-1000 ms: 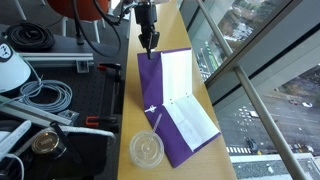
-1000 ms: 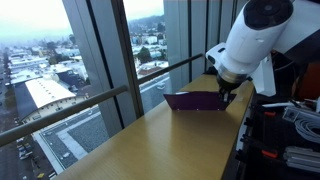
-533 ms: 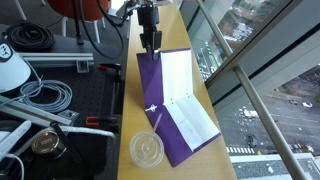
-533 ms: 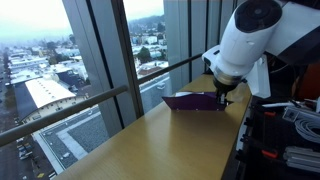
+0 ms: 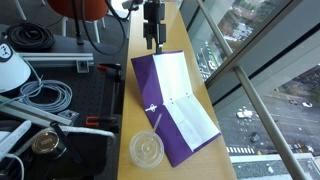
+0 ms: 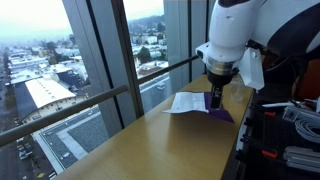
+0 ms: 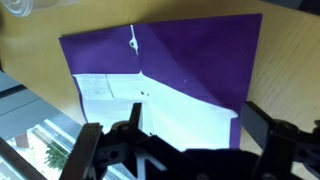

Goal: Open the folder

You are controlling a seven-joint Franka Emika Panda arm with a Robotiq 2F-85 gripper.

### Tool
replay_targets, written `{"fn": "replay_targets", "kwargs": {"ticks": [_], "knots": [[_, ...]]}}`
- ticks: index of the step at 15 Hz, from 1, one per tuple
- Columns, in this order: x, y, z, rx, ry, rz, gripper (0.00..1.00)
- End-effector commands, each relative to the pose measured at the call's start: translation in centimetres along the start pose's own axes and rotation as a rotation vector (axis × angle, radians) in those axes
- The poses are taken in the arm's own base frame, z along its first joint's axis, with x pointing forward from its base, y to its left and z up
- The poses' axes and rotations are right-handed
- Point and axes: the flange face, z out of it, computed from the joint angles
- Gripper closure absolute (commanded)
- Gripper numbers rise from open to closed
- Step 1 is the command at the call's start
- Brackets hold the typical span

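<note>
A: Where is the folder sitting?

B: The purple paper folder (image 5: 148,92) is lying partly open on the wooden tabletop (image 5: 176,22), with its far half still tilted up. It is reaching almost from the long edge by the window glass (image 5: 262,75) to the opposite long edge beside the black bench.

A: What is showing inside it?

B: White sheets (image 5: 186,98) are resting on the half nearer the window-side edge. The bare purple flap is lying toward the other long edge.

A: And the arm?

B: The gripper (image 5: 152,42) is hanging over the folder's far end, toward the far end of the tabletop. In the wrist view its fingers (image 7: 88,152) are standing wide apart with nothing between them, and the folder is lying below them.

A: Are the tips touching the paper?

B: I cannot tell. In an exterior view they look close to the purple flap, but I cannot make out whether there is any gap.

A: Anything else on the wood?

B: A clear plastic cup lid (image 5: 146,150) is sitting near the near end, by the long edge away from the window, right against the folder's near corner. Its straw (image 5: 155,120) is angling across the purple flap
</note>
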Motion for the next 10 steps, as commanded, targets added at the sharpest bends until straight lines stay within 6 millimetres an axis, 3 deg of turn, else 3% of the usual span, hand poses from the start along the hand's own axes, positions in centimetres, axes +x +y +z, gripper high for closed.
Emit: {"fn": "replay_targets", "kwargs": {"ticks": [1, 4, 6, 10], "knots": [[1.9, 3.4, -1.8, 0.179, -0.031, 0.034, 0.00], [2.7, 6.2, -0.7, 0.329, -0.124, 0.046, 0.00], [3.4, 9.2, 0.0, 0.440, -0.169, 0.068, 0.00], [3.5, 16.1, -1.0, 0.532, -0.169, 0.089, 0.00]]}}
